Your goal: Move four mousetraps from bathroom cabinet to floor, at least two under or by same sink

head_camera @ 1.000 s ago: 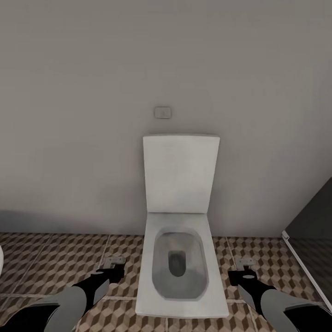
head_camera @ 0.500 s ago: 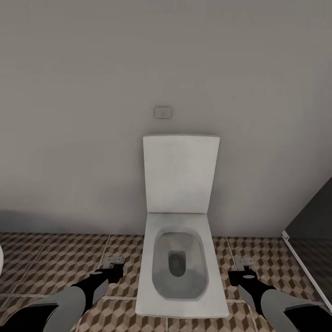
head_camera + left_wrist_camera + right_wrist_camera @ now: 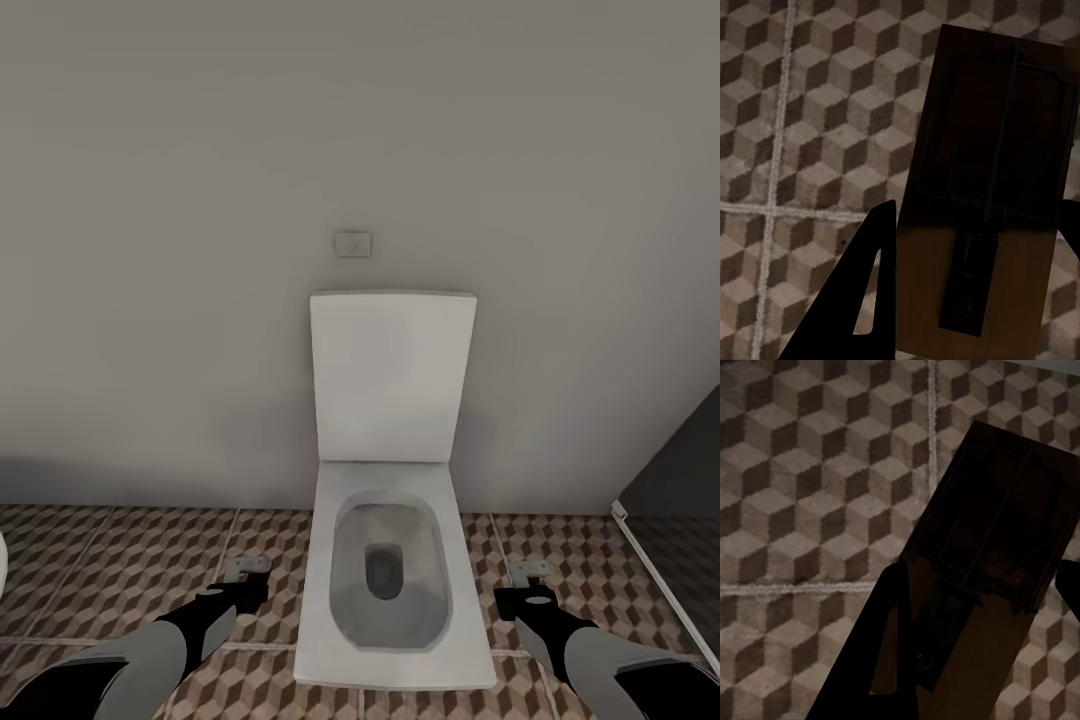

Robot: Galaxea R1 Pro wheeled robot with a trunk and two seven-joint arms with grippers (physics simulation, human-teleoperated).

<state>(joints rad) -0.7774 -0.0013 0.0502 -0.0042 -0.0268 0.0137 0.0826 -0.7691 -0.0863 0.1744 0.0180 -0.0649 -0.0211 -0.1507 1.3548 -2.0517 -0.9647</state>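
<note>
Each gripper [image 3: 248,572] [image 3: 530,574] clamps one mousetrap [image 3: 979,217] [image 3: 982,577] by its edges; these boards are probably light, stiff, thin.

Head camera high, wall-facing — wrist cameras close over shared floor [image 3: 810,112]

In the left wrist view the mousetrap [image 3: 979,202] runs off the picture's edge, and its far half lies in shadow that blurs the wire. In the right wrist view a second mousetrap [image 3: 990,585] is cut off likewise, its red spot not discernible. In the head view both forearms and a white object [image 3: 3,570] beside the left arm are cropped.
</note>
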